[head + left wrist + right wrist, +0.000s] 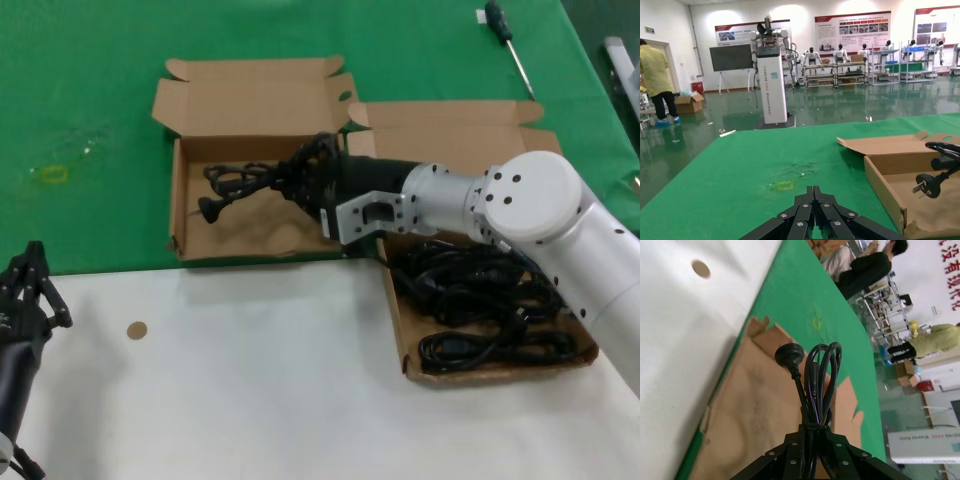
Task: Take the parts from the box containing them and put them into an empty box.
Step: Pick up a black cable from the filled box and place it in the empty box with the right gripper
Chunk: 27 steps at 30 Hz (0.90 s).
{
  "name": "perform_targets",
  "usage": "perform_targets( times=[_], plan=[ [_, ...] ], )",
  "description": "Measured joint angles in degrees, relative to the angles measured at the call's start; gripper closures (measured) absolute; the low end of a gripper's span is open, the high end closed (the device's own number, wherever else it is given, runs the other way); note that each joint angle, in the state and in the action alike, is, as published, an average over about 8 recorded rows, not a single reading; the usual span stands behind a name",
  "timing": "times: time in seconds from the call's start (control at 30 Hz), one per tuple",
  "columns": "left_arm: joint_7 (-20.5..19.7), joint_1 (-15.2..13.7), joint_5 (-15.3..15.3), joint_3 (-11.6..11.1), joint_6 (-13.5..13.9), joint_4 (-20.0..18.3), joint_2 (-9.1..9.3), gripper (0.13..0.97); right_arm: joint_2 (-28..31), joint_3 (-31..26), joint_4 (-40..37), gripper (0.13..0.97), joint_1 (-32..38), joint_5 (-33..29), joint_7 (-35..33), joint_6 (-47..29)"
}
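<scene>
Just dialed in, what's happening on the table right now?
The right gripper is shut on a coiled power cord, holding it over the smaller cardboard box, not yet released. More cords lie in the wider box on the robot's right. The left gripper is parked at the near left, closed and empty.

Right arm: reaches across toward the robot's left, forearm level.
Right gripper (300,178): fingers clamped closed.
Left gripper (30,285): raised at the near-left edge, fingers together.
</scene>
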Motion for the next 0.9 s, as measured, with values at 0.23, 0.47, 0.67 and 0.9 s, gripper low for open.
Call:
perform_targets(
  times=[0.23,0.47,0.67,0.9],
  plan=[
    [0.0,0.0,0.0,0.0,0.0,0.0,0.0,0.945,-0.8,0.5,-2.4,0.87,0.7,0.9,-3.0,1.2],
    [0.0,0.0,0.0,0.0,0.0,0.0,0.0,0.945,-0.8,0.3,-2.6,0.833,0.7,0.8,-3.1,1.4],
    [0.0,0.0,0.0,0.0,0.0,0.0,0.0,0.945,-0.9,0.4,-3.4,0.76,0.8,1.2,-3.7,1.4],
    [0.0,0.0,0.0,0.0,0.0,0.0,0.0,0.945,-0.4,0.8,-2.8,0.634,0.5,1.8,-3.4,1.0]
  ],
)
